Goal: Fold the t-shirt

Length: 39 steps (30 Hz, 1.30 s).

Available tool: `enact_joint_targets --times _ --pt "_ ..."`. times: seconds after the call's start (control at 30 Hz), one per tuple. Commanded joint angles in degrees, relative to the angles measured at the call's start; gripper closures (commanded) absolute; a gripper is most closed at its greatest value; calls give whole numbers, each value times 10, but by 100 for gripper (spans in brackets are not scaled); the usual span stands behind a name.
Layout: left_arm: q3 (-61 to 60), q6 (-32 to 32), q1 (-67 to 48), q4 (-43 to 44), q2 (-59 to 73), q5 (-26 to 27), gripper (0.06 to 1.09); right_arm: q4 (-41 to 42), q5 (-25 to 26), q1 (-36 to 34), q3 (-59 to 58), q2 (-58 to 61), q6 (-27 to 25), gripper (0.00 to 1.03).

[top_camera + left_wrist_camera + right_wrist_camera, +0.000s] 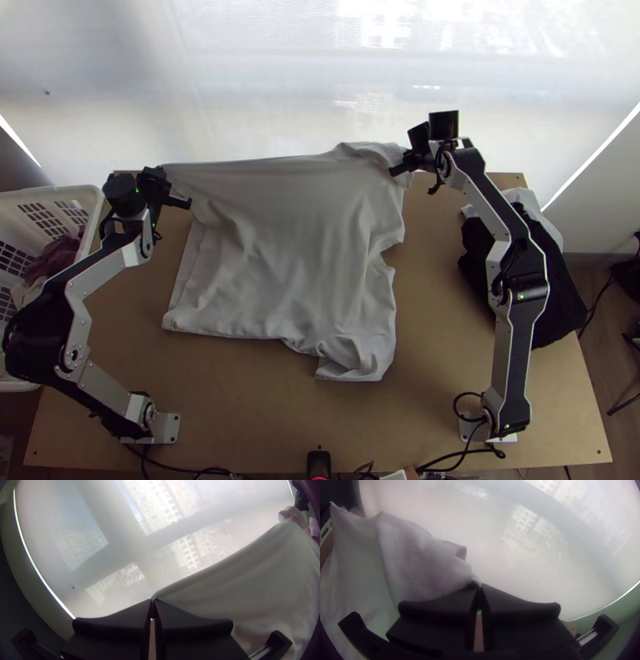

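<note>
The soft, pale grey-white knit t-shirt lies rumpled in shallow folds across the middle of the smooth light wooden table, its far edge drawn up nearly straight between the grippers. Its long axis runs left to right, the collar end seemingly pointing right. The left gripper is clamped on the far-left corner, the right gripper on bunched cloth at far right.

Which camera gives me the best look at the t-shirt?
The top view: it shows the t-shirt nearly whole, from above. The left wrist view shows one long edge running from the left claw; the right wrist view, a rumpled part at the right claw.
</note>
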Motion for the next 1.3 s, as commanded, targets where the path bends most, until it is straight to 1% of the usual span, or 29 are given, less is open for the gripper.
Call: enact_joint_targets --times 0.0,0.07,0.13,0.27,0.47,0.63,0.77,1.07,1.13,1.27 --pt "35 -24 -7 -25 60 -6 104 16 49 21 26 28 12 100" --pt "41 -22 -10 -29 81 -8 104 37 66 23 27 37 12 100" --pt "50 -17 -10 -29 101 -10 104 50 70 23 33 51 11 100" --pt "72 12 -17 -48 137 -11 104 50 75 23 41 76 0 100" --pt "102 15 -38 -50 153 -11 104 48 79 5 30 85 -2 100" --pt "155 12 -69 -73 178 -14 104 44 78 -6 47 90 -1 100" --pt "161 12 -88 -77 179 -17 104 15 78 9 15 66 -5 100" --pt "175 23 -54 -75 187 -19 104 12 78 25 15 50 11 100" --pt "161 23 -48 -78 169 -19 104 11 78 22 -6 25 23 100" --pt "104 36 -47 -77 108 -7 104 11 77 26 -75 -38 20 100"
